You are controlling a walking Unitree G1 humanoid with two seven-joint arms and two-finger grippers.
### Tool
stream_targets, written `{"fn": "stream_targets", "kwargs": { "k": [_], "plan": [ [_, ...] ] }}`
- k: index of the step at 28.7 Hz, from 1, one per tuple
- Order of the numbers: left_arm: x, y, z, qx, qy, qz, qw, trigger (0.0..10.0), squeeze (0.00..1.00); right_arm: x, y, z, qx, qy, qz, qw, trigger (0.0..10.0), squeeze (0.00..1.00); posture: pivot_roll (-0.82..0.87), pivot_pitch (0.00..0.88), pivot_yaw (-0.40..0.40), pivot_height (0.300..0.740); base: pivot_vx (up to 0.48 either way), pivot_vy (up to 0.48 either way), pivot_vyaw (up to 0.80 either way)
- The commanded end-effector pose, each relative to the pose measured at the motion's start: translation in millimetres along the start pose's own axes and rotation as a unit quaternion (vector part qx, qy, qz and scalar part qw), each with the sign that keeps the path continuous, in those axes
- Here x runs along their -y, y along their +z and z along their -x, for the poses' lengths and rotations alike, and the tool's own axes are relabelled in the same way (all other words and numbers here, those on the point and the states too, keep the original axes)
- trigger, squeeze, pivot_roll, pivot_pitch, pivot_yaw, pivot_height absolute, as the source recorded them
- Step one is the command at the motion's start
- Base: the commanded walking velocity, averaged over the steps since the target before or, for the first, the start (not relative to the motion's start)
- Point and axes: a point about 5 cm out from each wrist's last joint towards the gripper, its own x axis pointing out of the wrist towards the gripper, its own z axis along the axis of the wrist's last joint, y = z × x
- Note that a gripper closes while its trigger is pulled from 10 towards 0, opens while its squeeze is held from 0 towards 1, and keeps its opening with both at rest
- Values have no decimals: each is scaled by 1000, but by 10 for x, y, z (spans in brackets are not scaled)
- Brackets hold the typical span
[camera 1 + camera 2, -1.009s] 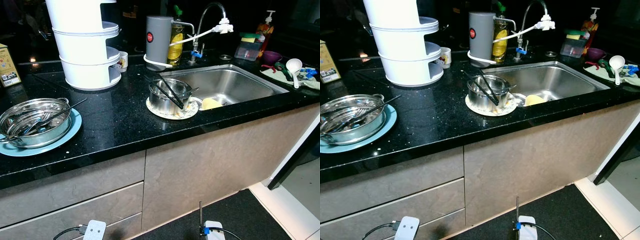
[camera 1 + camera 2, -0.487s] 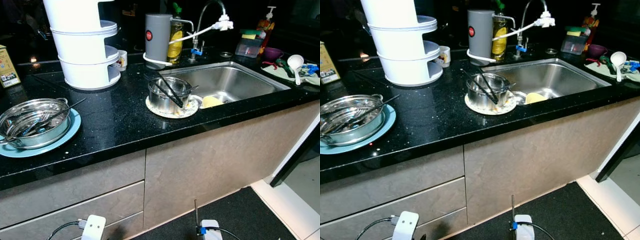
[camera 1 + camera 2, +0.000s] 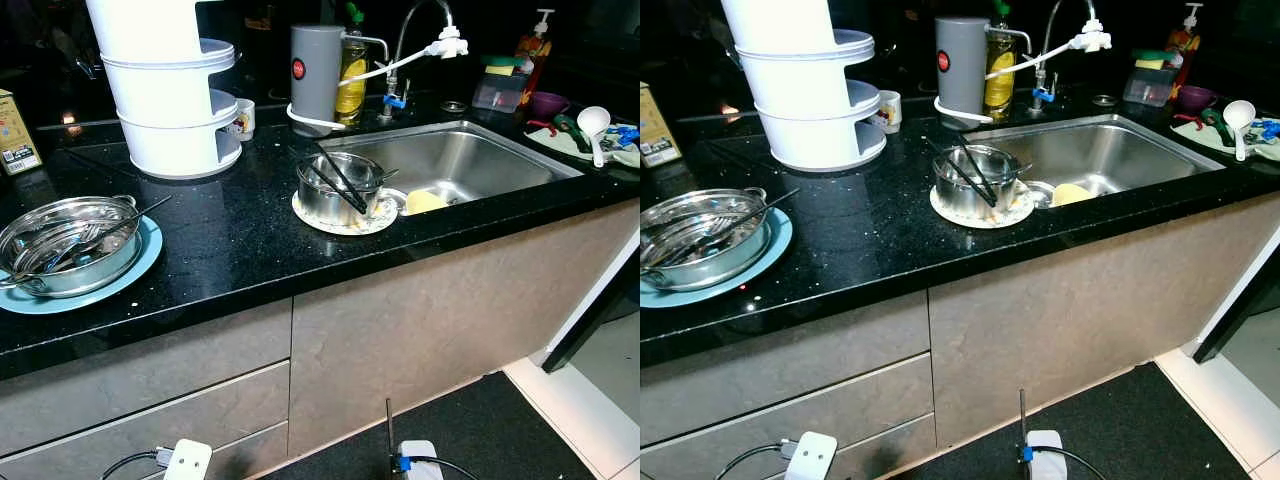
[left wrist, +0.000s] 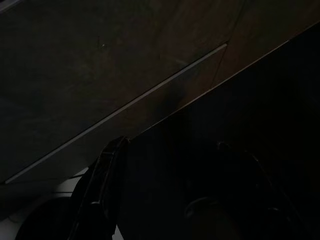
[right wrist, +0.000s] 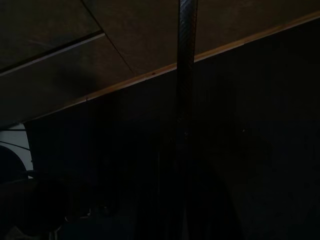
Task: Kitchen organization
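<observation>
On the black counter (image 3: 230, 240) a steel pot (image 3: 338, 189) stands on a white plate (image 3: 345, 219) by the sink's left rim, with black tongs (image 3: 340, 180) lying across it. Far left, a steel bowl (image 3: 68, 243) holding utensils rests on a blue plate (image 3: 120, 280). The steel sink (image 3: 460, 160) has a yellow item (image 3: 422, 203) inside. Both arms hang low in front of the cabinets, a white wrist part of each showing at the bottom edge (image 3: 185, 462) (image 3: 415, 460). In the dark left wrist view one black finger (image 4: 97, 200) is faintly visible against the cabinet front.
A white tiered rack (image 3: 165, 90), a grey canister (image 3: 316, 75), an oil bottle (image 3: 351, 80) and the faucet (image 3: 415, 45) line the back. A white ladle (image 3: 594, 125), purple bowl (image 3: 546, 105) and cloth lie right of the sink. Dark mat (image 3: 480, 430) covers the floor below.
The whole picture has shifted slightly, so the camera moved. Nothing on the counter has changed place, and the arms still hang low.
</observation>
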Motion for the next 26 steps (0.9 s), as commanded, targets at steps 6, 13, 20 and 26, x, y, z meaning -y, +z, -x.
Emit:
{"fn": "stream_targets", "kwargs": {
  "k": [6,13,20,26],
  "plan": [
    [64,-15,4,-3,-8,5,1000,10000,0,1,-38,10,-11,5,11,1000,10000,0,-44,89,-54,740,0,0,0],
    [132,8,-15,-2,-20,7,1000,10000,0,75,-30,18,-12,-10,5,1000,10000,0,-58,89,-38,740,0,0,0],
    [145,81,-57,7,-25,1,1000,10000,0,130,2,19,-4,-20,-5,1000,10000,0,-70,98,-26,740,0,0,0],
    [128,114,-58,19,-26,-4,999,10000,0,146,-32,40,-3,-24,-8,1000,10000,0,-75,117,-10,740,0,0,0]
  ]
}}
